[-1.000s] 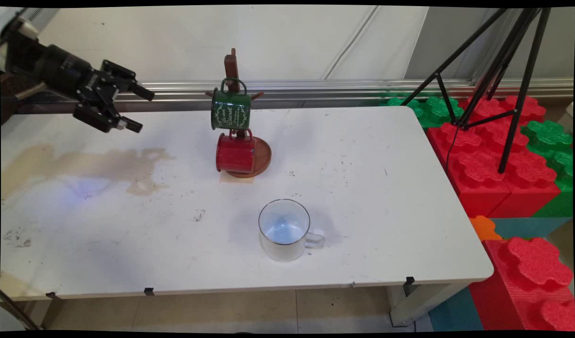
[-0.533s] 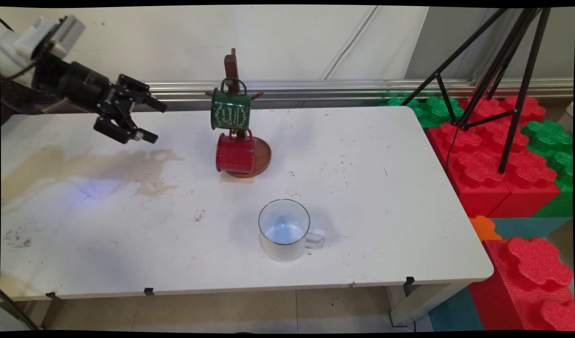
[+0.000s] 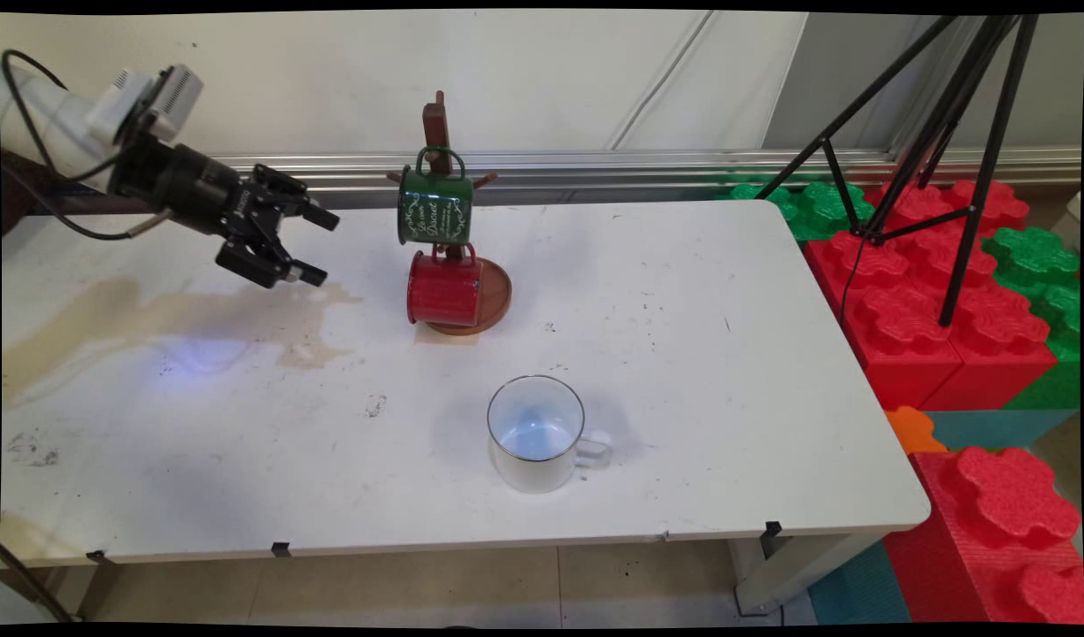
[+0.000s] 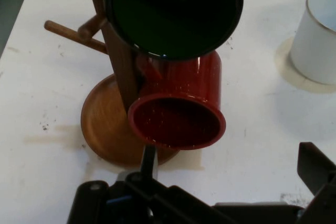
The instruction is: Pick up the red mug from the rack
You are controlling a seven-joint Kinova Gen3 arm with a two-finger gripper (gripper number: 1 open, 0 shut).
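We've got the black two-finger gripper [image 3: 320, 247] hovering with fingers spread wide, empty, just left of the brown wooden mug tree [image 3: 487, 296]. A green enamel mug [image 3: 434, 207] and a red enamel mug [image 3: 443, 289] hang there, mouths facing the gripper, both empty. An upright white enamel mug [image 3: 535, 433] sits nearer, empty too.

Hand view: the green mug [image 4: 173, 11] is cut off by the top edge, the white mug [image 4: 317, 40] by the right edge. The green mug hides the upper part of the red mug [image 4: 181, 106] and much of the stand's post [image 4: 118, 72].
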